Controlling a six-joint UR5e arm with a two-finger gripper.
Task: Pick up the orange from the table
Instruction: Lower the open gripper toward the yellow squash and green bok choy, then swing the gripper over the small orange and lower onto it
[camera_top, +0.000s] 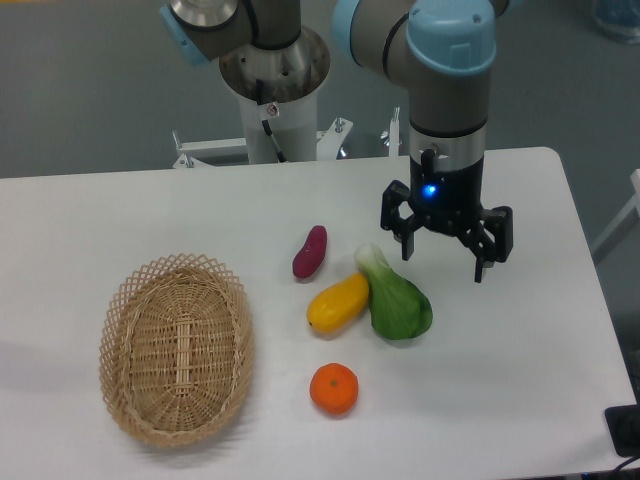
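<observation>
White table (520, 380): orange (334, 389) near yellow fruit (338, 303), bok choy (398, 303); tool (446, 258) apart.

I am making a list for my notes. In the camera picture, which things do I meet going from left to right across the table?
Wicker basket → purple sweet potato → orange → green vegetable → the hand, open above the table. The yellow fruit overlaps several of these, so I leave it out.

Bare table (520, 400) lay right of and in front of the orange (334, 389). The yellow fruit (338, 303) and green vegetable (397, 300) crowded behind it, seemingly touching. The wicker basket (175, 347) stood well left.
</observation>
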